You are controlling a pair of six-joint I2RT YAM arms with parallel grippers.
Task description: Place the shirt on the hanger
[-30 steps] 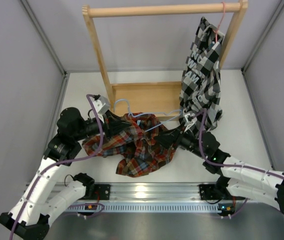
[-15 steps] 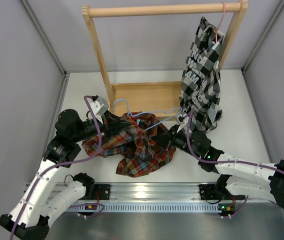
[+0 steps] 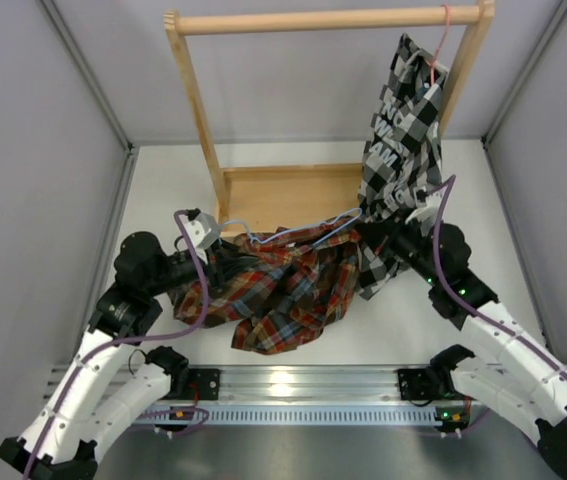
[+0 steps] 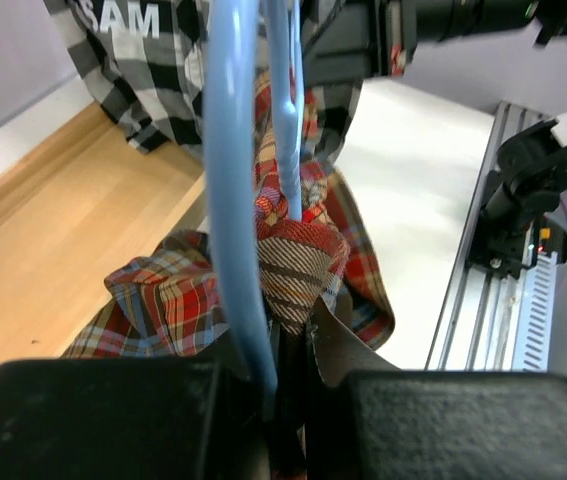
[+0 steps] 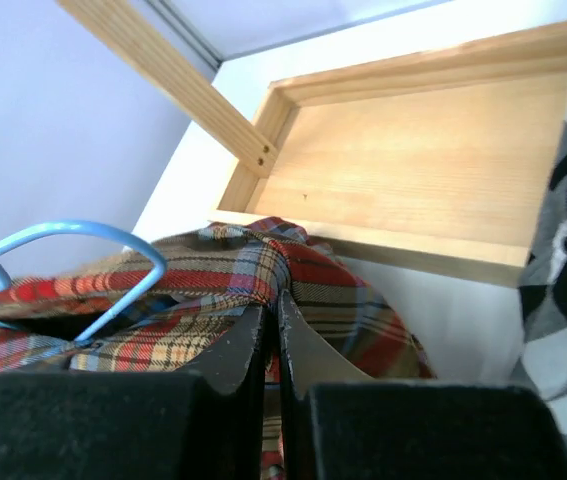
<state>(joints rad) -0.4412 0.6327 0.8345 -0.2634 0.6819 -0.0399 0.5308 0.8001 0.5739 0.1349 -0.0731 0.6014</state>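
The shirt [image 3: 278, 290] lies bunched on the table [image 3: 403, 335] in front of the wooden rack [image 3: 198, 110], its upper edge lifted and drawn out between the two arms. The task looks partly done. The light-blue hanger [image 4: 233, 180] is in the cloth, with its hook poking out of the plaid near the left arm and one thin arm running across the top of the fabric towards the right arm.

The left gripper [image 4: 288, 345] has its fingers pressed together on the hanger wire, with a fold of plaid close above them. I cannot tell whether that fold is pinched too. The right gripper [image 5: 273, 335] is pinching a ridge of the plaid, just beside the hem of the black-and-white checked shirt [image 3: 403, 130] that hangs from the rack.

Most of the garment is crumpled below the wire and neither shoulder sits squarely on the frame. What seems left is to pull the collar and shoulders over both hanger arms so the shirt hangs from it. How far the far arm has gone inside is hidden.
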